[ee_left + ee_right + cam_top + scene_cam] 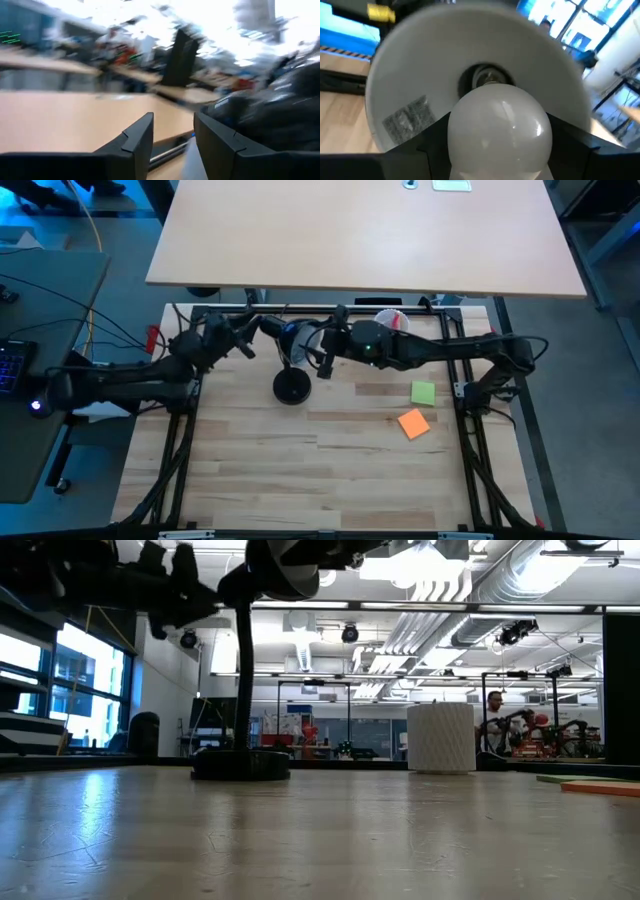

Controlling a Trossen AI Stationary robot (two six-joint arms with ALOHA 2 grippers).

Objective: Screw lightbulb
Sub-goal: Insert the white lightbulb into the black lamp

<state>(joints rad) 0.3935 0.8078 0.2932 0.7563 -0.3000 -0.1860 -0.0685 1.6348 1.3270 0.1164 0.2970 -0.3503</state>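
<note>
A black desk lamp stands on its round base [291, 387] at the table's far middle, and its stem [245, 670] rises to the head [290, 570]. The right wrist view looks into the white inside of the shade [420, 75], with the socket [487, 76] at its centre. The white lightbulb [495, 127] sits just in front of the socket, with my right gripper [495, 150] shut on it. The bulb's screw base does not show. My left gripper [172, 135] is open with nothing between its fingers, close to the left of the lamp head [285, 332]. My right gripper pinches the lightbulb's round glass [457, 137] between its two fingers, one on each side. The fingers come nearly level from the table's right. The bulb is lifted clear of the table, inside the mouth of the shade, in line with the socket.
A white ribbed cup [440, 737] with a red item stands at the far right of the lamp [390, 320]. A green note [423, 392] and an orange note [413, 423] lie on the table's right half. A pale desk [360, 230] stands beyond the far edge.
</note>
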